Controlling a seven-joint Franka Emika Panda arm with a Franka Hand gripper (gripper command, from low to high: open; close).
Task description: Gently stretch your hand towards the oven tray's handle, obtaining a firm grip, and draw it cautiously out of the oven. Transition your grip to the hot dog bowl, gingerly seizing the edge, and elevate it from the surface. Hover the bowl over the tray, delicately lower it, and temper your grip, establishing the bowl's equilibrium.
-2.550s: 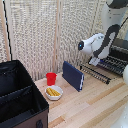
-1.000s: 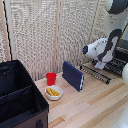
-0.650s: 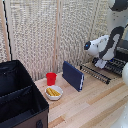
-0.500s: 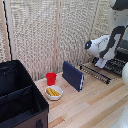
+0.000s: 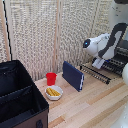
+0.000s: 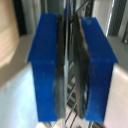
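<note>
In the wrist view we see the claw point(image 6: 71, 70) nearly closed: its two blue fingers point(image 6: 46, 70) stand close together with only a narrow gap, and a thin pale edge of the oven tray point(image 6: 70, 60) runs through that gap, pinched between the pads. In the exterior view the claw point(image 5: 98, 63) sits at the front edge of the oven tray point(image 5: 97, 73), which juts out of the oven point(image 5: 120, 56) and over the table point(image 5: 95, 102).

Taking the oven tray as our landmark, a dark blue slab point(image 5: 73, 75) stands tilted on its edge just beside the tray's outer end, on the exterior view's left of it. Further that way a red cup point(image 5: 51, 78) stands upright, and the hot dog bowl point(image 5: 53, 92) rests on the table near the cup, well apart from the tray. A big black bin point(image 5: 20, 100) lies farthest from the tray, past the bowl. The slab stands between bowl and tray.
</note>
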